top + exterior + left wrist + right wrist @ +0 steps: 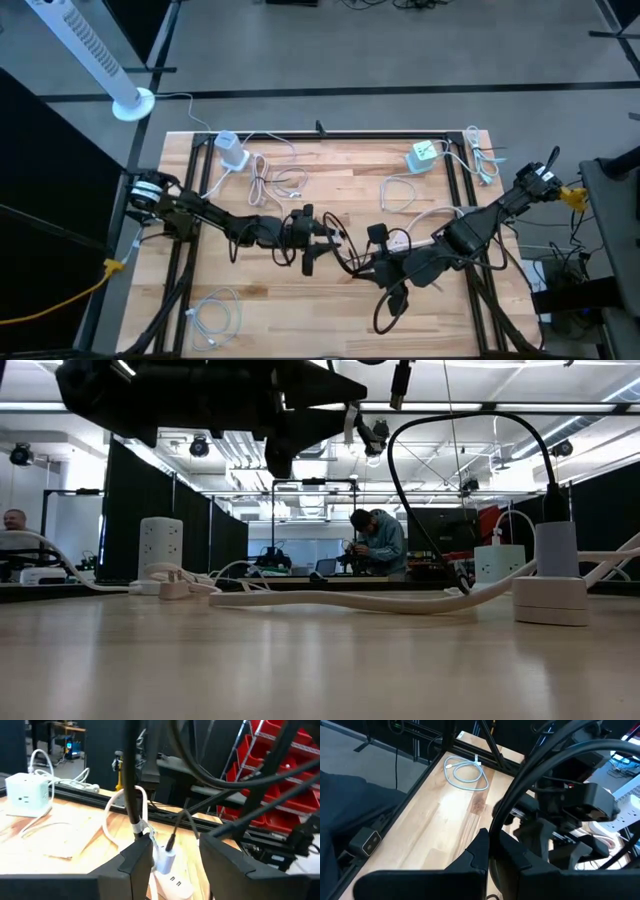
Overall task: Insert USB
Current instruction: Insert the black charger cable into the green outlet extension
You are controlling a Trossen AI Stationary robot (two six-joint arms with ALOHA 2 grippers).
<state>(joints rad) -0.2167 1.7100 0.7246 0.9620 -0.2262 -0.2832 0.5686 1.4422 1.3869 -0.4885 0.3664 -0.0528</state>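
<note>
A black cable [520, 785] runs between my two grippers above the middle of the table. Its far end sits in a small pale charger [165, 860], which stands on a white adapter with USB ports [172, 882]. My right gripper [492, 842] is shut on the cable and hangs over the table's right half [372, 266]. My left gripper [175, 862] stands open and level to the left of it [332, 240], facing the charger. The cable, with a white tie [141, 827], passes by one of the left fingertips [137, 857]; whether they touch I cannot tell. My right gripper pinches the black cable [492, 832] between its two fingers, at a stretch along its length. The fingers slant downward and lie across the cable. The cable rises out of the hold in a slack arc, clear of the table.
A pale green power cube [423, 155] and a white charger [232, 150] stand near the far edge. Coiled white cables lie at the near left [215, 315] and far left [275, 180]. Black frame rails [320, 136] edge the table. A person [380, 545] stands in the room beyond.
</note>
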